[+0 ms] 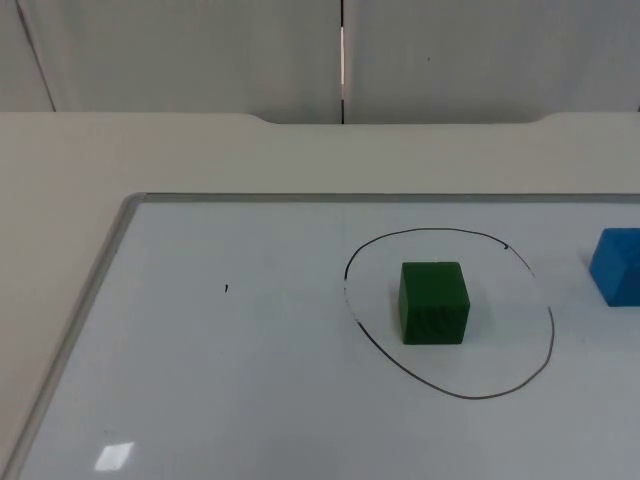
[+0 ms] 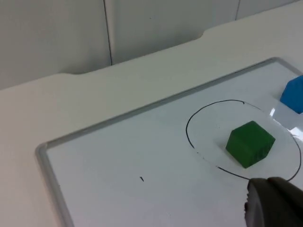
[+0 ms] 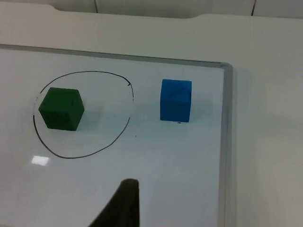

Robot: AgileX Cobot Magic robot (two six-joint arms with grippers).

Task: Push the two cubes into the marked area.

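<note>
Left end effector [image 2: 274, 201] hovers above the whiteboard [image 1: 250, 380], just beside the near edge of the drawn circle [image 1: 450, 312]; one dark fingertip of it shows in the left wrist view, and it is pressed together. Right end effector [image 3: 124, 201] also hangs over the whiteboard, well apart from both cubes, with a single black fingertip visible in the right wrist view, so whether it is spread or pressed together cannot be told. Inside the hand-drawn black circle sits the green cube [image 1: 434, 302], flat on the board and clear of the line. Outside the circle, on its right side in the top view, the blue cube [image 3: 175, 100] rests on the board between the line and the board's metal-framed edge. A small black mark [image 1: 226, 289] lies on the board left of the circle. All of this lies on the white table [image 1: 60, 160]
</note>
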